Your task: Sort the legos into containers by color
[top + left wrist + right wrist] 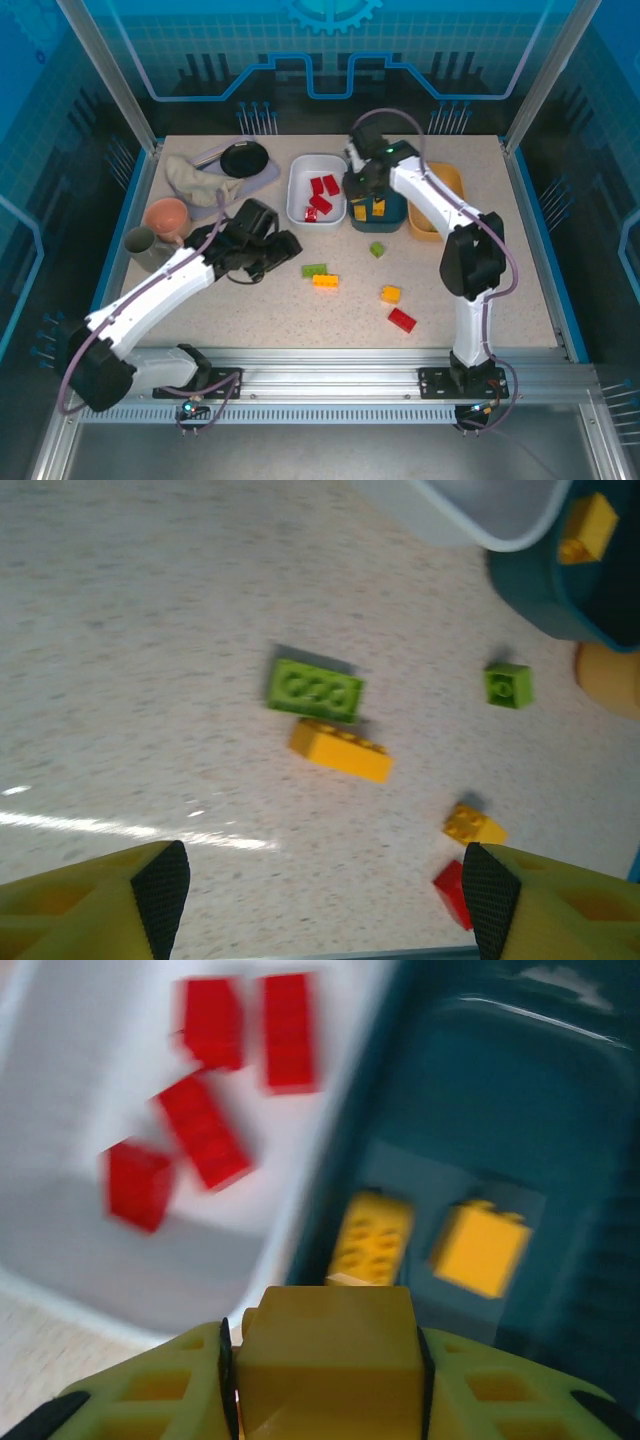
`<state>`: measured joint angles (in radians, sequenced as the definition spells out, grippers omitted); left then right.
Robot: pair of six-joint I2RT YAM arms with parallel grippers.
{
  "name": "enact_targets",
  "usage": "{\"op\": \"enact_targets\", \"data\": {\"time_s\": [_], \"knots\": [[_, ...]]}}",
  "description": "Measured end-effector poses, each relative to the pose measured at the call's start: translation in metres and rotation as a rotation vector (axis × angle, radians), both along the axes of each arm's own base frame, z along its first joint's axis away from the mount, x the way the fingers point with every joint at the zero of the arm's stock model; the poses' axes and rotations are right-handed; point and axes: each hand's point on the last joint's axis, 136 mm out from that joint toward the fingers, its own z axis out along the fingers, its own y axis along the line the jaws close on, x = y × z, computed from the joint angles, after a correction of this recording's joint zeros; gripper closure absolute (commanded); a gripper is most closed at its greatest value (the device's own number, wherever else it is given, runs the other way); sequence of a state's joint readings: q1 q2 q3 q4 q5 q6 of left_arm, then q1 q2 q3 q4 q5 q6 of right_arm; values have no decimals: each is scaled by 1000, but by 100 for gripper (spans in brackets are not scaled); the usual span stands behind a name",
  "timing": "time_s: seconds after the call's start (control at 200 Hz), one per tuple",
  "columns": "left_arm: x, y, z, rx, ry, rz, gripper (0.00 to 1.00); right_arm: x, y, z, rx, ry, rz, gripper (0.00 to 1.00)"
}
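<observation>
Our right gripper (327, 1380) clamps a yellow brick (330, 1330) between its jaws. Just beyond them two more yellow bricks (372, 1238) lie in the teal tray (560, 1110), and to their left four red bricks (205, 1132) sit in the white tray (60, 1110). Our left gripper (320, 890) holds its jaws wide apart with nothing between them. Ahead of them on the table (120, 630) a long green brick (315, 690) lies just beside a long yellow brick (340, 750), a small green brick (508, 685) lies farther off, and a small yellow brick (473, 825) and a red brick (455, 895) lie close by one fingertip.

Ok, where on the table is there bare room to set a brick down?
Bare table along the near edge, between the left arm and the red brick; also right of the orange tray. Crowded: around the white tray and teal tray.
</observation>
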<state>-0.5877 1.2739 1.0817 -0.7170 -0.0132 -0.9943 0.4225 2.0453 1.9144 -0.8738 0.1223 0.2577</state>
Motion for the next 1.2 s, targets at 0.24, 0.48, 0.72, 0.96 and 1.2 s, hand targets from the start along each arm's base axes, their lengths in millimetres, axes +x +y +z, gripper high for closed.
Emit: {"op": "enact_targets", "data": {"time_s": [0.24, 0.48, 0.72, 0.96, 1.2], "knots": [[32, -38, 6, -23, -20, -67, 24, 86, -49, -44, 75, 40, -217, 65], [43, -47, -2, -5, -2, -87, 24, 111, -48, -93, 91, 119, -237, 39], [42, -47, -6, 11, 14, -96, 24, 92, -47, -70, 94, 135, -210, 29], [47, -78, -8, 9, 31, -203, 26, 29, -40, 49, 135, -38, -148, 36], [21, -146, -54, -22, 252, -315, 31, -116, -51, 87, 184, -107, -115, 36]]}}
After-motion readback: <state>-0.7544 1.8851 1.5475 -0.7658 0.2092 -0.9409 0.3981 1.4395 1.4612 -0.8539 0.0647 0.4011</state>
